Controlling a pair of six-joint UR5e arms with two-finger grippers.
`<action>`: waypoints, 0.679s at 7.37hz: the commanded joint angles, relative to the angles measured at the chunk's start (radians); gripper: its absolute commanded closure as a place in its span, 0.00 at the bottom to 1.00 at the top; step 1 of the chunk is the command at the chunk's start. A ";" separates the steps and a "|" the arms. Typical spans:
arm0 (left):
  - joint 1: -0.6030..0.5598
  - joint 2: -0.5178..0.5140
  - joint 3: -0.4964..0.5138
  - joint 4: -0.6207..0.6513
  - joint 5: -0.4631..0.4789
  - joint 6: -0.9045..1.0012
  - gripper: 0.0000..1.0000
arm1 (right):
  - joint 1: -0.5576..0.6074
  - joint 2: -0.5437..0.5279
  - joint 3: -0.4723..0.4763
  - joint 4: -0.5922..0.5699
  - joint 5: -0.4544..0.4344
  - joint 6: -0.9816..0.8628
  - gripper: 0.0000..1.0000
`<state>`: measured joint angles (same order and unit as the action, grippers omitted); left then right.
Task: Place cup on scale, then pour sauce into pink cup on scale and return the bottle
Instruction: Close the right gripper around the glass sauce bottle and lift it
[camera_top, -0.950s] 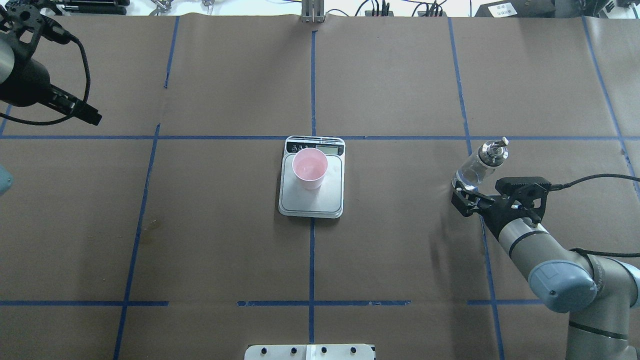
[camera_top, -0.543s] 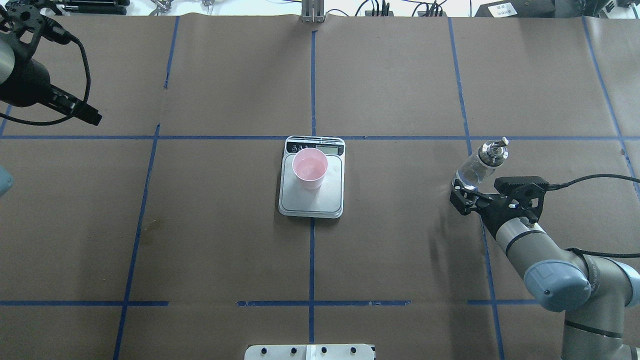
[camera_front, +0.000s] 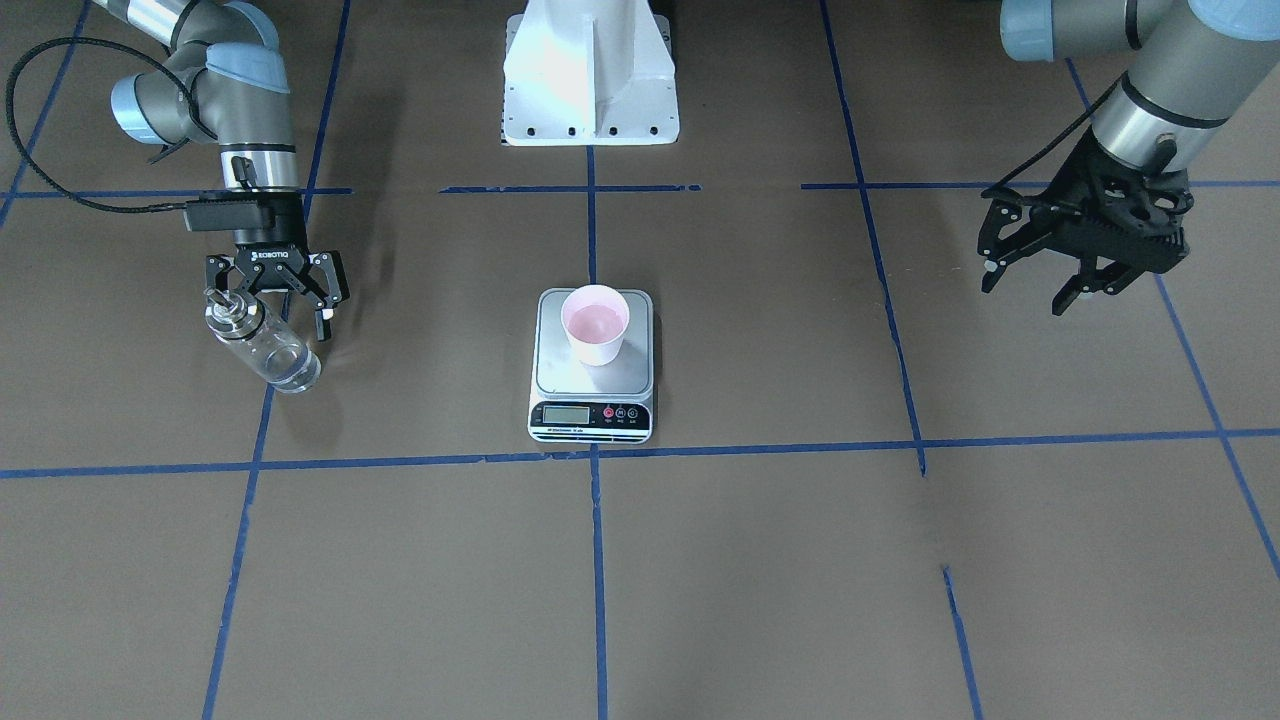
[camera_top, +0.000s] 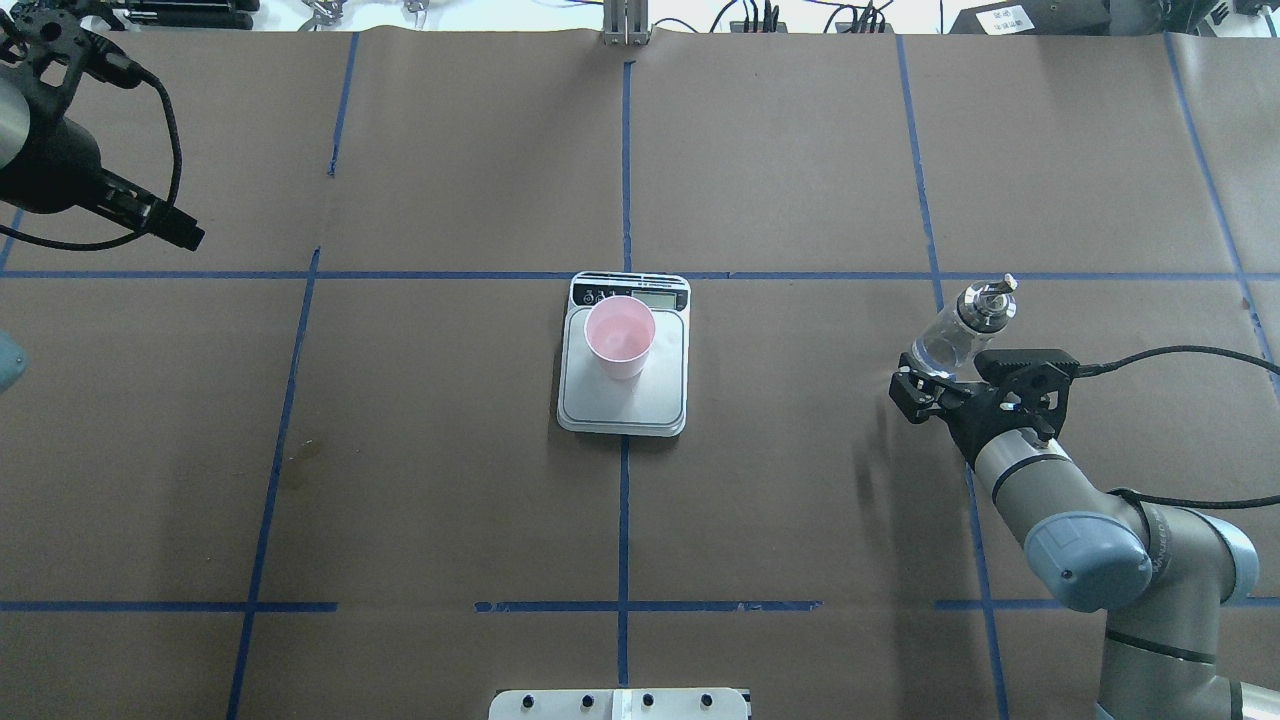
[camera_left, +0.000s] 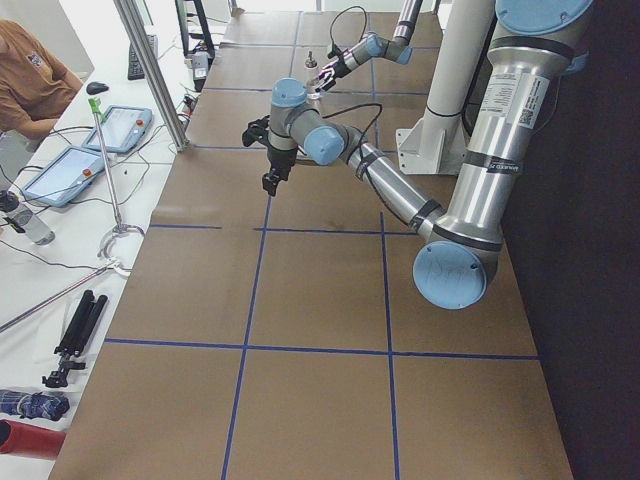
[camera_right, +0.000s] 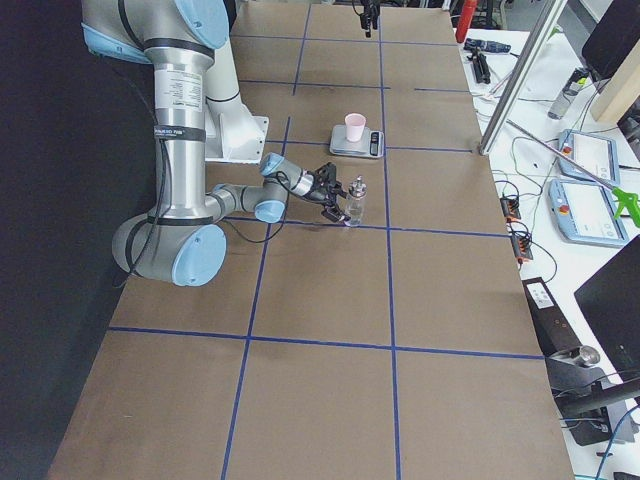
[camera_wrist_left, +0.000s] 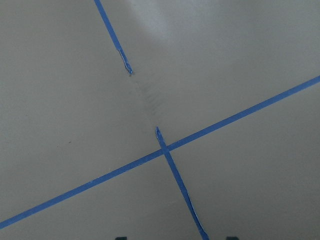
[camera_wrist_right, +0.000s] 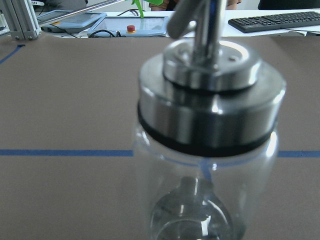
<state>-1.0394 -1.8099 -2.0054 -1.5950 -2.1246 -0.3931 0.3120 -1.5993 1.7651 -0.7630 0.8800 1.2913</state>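
The pink cup stands upright on the back part of the silver scale, near its display. The clear glass bottle with its metal cap and spout stands on the table at my right side and fills the right wrist view. Its sauce is hard to make out through the glass. My right gripper is open, just on the robot's side of the bottle and holding nothing. My left gripper hangs open and empty, far off above the table.
Brown paper with blue tape lines covers the table. The white robot base stands on the near side of the scale. Tablets, cables and a person's sleeve lie beyond the table's far edge.
My right arm has moved a little closer to the bottle, shifting left in the overhead view. The bottle, cup, scale and left arm have stayed put.
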 joint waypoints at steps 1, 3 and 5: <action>-0.001 0.000 -0.007 0.003 0.000 -0.001 0.27 | 0.018 0.002 -0.010 0.001 -0.004 -0.001 0.00; 0.001 -0.002 -0.007 0.004 0.000 -0.004 0.27 | 0.032 0.010 -0.022 0.002 -0.003 -0.001 0.00; 0.001 -0.002 -0.006 0.004 0.000 -0.006 0.27 | 0.035 0.060 -0.065 0.004 -0.003 -0.001 0.00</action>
<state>-1.0387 -1.8113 -2.0122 -1.5906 -2.1245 -0.3979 0.3438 -1.5705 1.7255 -0.7601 0.8766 1.2901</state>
